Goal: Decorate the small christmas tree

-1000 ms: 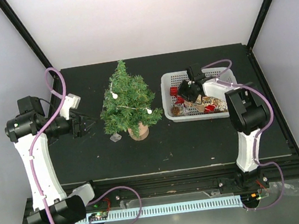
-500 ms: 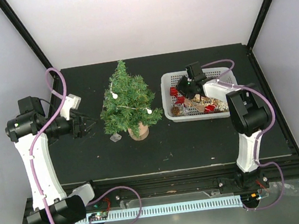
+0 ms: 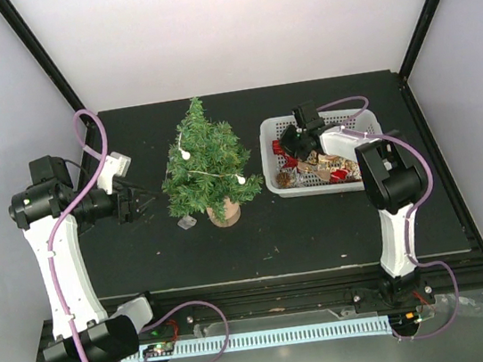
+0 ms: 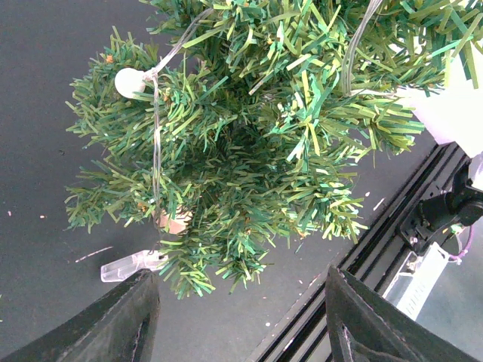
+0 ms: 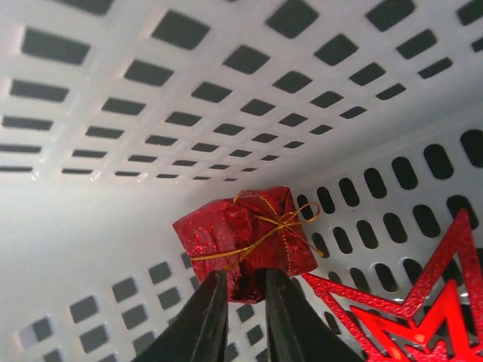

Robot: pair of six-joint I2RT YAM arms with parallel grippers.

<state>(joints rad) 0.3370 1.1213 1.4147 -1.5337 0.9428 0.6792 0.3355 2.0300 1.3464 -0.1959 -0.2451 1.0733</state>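
Right gripper [image 5: 245, 276] has slid over into the far-left corner of the white perforated plastic basket [image 3: 270, 166] and narrowed, so it's now pinching a crinkly red foil gift box [image 5: 241, 237]. Matte black table [image 3: 320, 224], plain white walls [image 3: 228, 21]. The small christmas tree [image 3: 206, 163], bristly and cone-shaped, stands upright mid-table with its tip up, between the basket and the spread-open left gripper [image 3: 141, 201].

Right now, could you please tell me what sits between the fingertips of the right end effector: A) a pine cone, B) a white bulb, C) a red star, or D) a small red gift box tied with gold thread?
D: the right wrist view shows the lower edge of the small red gift box caught between the tips of the right end effector.
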